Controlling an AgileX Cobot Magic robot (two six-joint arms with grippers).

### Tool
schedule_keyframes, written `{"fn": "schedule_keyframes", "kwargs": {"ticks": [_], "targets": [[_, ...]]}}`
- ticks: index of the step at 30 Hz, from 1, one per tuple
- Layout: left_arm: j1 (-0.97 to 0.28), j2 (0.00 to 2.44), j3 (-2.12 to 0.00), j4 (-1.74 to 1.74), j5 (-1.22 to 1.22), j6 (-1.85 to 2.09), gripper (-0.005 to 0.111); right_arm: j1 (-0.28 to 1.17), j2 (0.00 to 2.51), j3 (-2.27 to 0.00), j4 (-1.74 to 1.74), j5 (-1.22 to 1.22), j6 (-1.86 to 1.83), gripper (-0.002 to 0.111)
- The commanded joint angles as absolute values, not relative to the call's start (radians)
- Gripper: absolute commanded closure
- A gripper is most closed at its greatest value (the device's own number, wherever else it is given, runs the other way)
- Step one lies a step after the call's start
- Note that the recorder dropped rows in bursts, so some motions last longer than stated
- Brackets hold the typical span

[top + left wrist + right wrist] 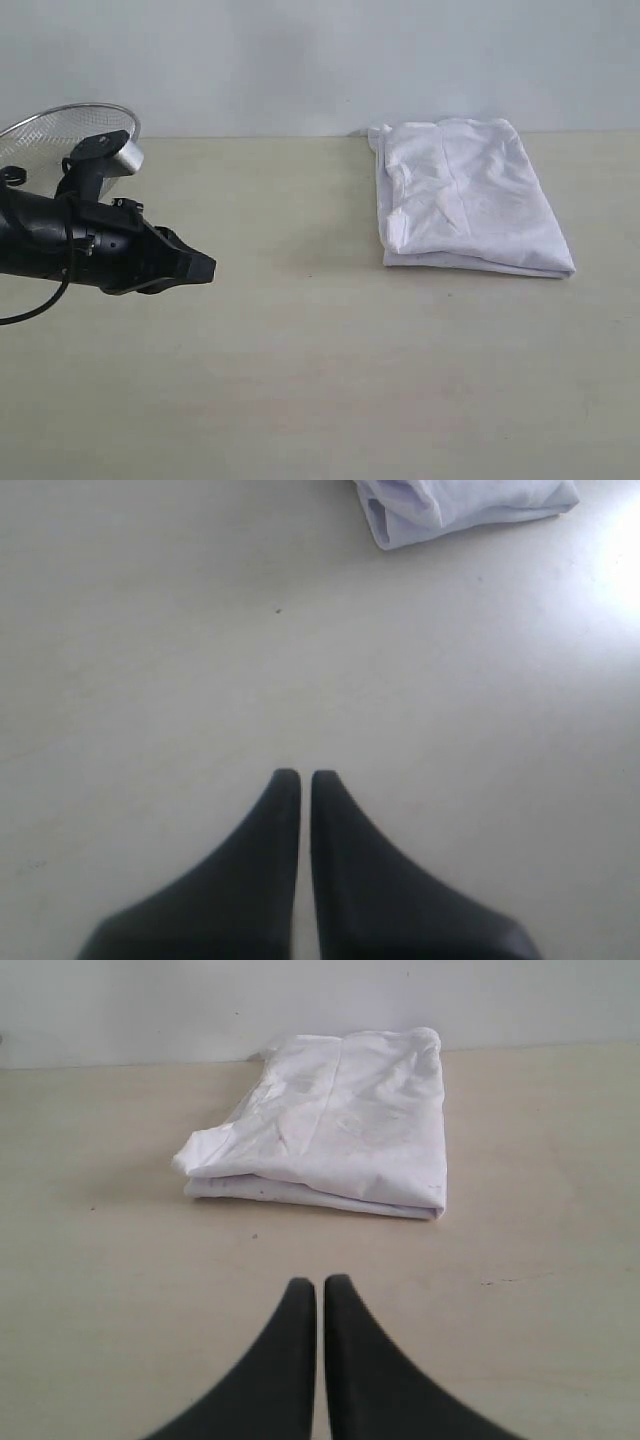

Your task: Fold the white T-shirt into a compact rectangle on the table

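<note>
The folded white T-shirt (470,195) lies on the desk (300,380). The left end effector (305,773) and the right end effector (320,1280), both pinched narrow and empty, hover apart from the T-shirt.

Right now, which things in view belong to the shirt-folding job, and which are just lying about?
Job: white T-shirt, folded in a rectangle; table under it; left end effector and right end effector, both shut, clear of the shirt.
Lying about: wire-mesh basket, far left of the exterior view.
</note>
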State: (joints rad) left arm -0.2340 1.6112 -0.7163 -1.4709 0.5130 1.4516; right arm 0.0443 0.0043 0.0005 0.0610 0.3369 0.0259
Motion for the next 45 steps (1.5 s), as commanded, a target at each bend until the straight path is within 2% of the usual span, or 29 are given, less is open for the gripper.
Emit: {"fn": "schedule_keyframes", "kwargs": {"ticks": [1, 6, 9, 15, 18, 23, 30, 35, 38, 41, 45], "targets": [[-0.239, 1.604, -0.714, -1.48, 0.512, 1.455, 0.102, 0.04, 0.0, 0.0, 0.062, 0.337, 0.018, 0.109], [-0.239, 1.598, -0.714, -1.48, 0.512, 1.455, 0.102, 0.04, 0.0, 0.0, 0.062, 0.337, 0.018, 0.109], [-0.239, 1.506, -0.711, -1.48, 0.376, 1.489, 0.102, 0.04, 0.0, 0.0, 0.062, 0.337, 0.018, 0.109], [-0.23, 1.01, -0.707, -1.483, -0.03, 1.491, 0.102, 0.04, 0.0, 0.0, 0.07, 0.334, 0.018, 0.109], [-0.15, 0.641, -0.642, -1.483, -0.027, 1.481, 0.102, 0.04, 0.0, 0.0, 0.072, 0.334, 0.018, 0.109], [-0.126, 0.317, -0.53, -1.476, -0.037, 1.484, 0.102, 0.04, 0.0, 0.0, 0.072, 0.334, 0.018, 0.109], [-0.126, 0.109, -0.295, -1.538, -0.093, 1.379, 0.102, 0.04, 0.0, 0.0, 0.072, 0.334, 0.018, 0.109], [-0.126, 0.09, -0.143, -1.552, -0.116, 0.957, 0.102, 0.04, 0.0, 0.0, 0.072, 0.334, 0.018, 0.109], [-0.126, 0.09, -0.098, -1.284, -0.022, 0.64, 0.102, 0.04, 0.0, 0.0, 0.072, 0.334, 0.018, 0.109], [-0.126, 0.09, -0.068, -0.807, 0.081, 0.315, 0.102, 0.04, 0.0, 0.0, 0.072, 0.334, 0.018, 0.109], [-0.126, 0.09, -0.021, -0.44, 0.087, 0.173, 0.102, 0.04, 0.0, 0.0, 0.072, 0.334, 0.018, 0.109]]}}
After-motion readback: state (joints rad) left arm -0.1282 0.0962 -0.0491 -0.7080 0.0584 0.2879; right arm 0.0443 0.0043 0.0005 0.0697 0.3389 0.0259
